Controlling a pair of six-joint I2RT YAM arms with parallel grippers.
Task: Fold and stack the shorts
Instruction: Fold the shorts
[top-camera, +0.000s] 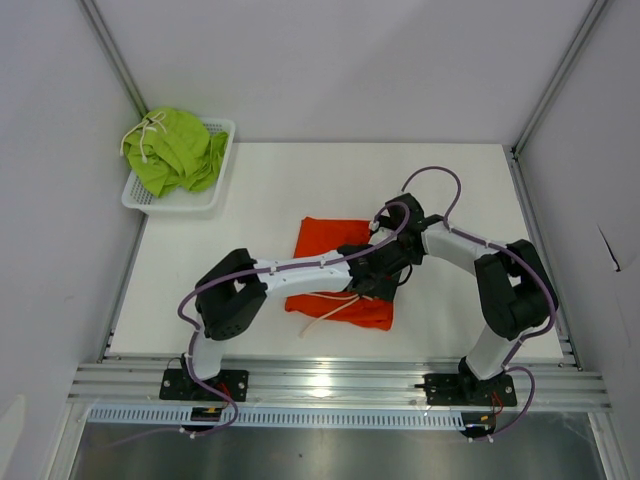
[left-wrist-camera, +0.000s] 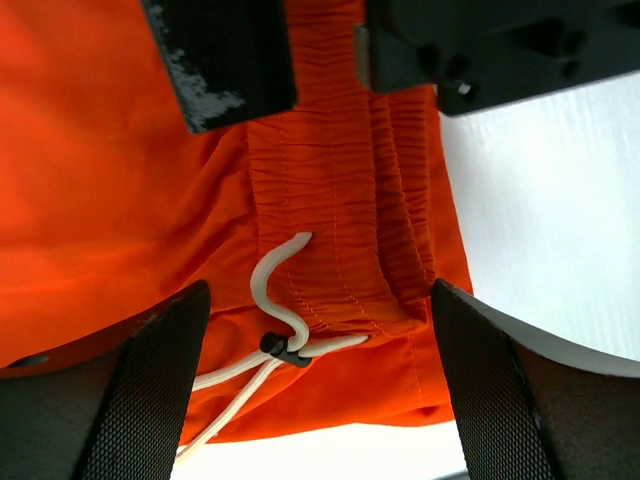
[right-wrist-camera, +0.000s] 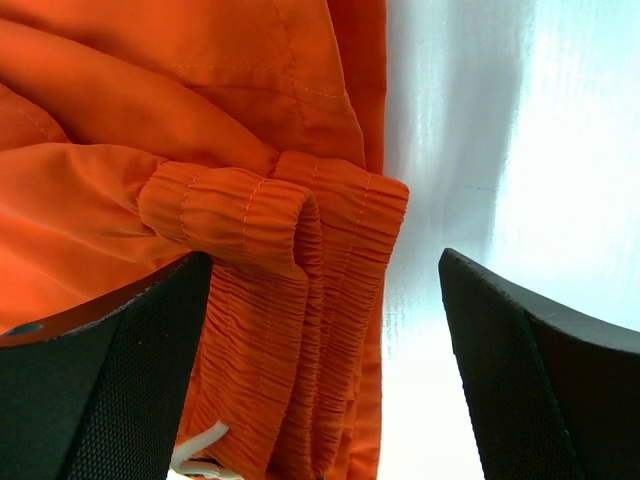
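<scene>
The orange shorts (top-camera: 325, 240) lie partly folded near the middle of the white desk (top-camera: 250, 200), and both arms reach in over their right edge. The left gripper (left-wrist-camera: 318, 292) hangs just above the gathered waistband (left-wrist-camera: 340, 200) with its jaws wide apart, gripping nothing. The white drawstring (left-wrist-camera: 281, 289) curls between the two fingers and trails off toward the near hem. The right gripper (right-wrist-camera: 325, 260) is close opposite it. Its jaws are also apart, one finger (right-wrist-camera: 120, 380) over the doubled-over waistband and the other over bare desk just beside the cloth. The green shorts (top-camera: 178, 148) sit crumpled in the white basket (top-camera: 226, 128) at the far left corner, well apart from the arms.
</scene>
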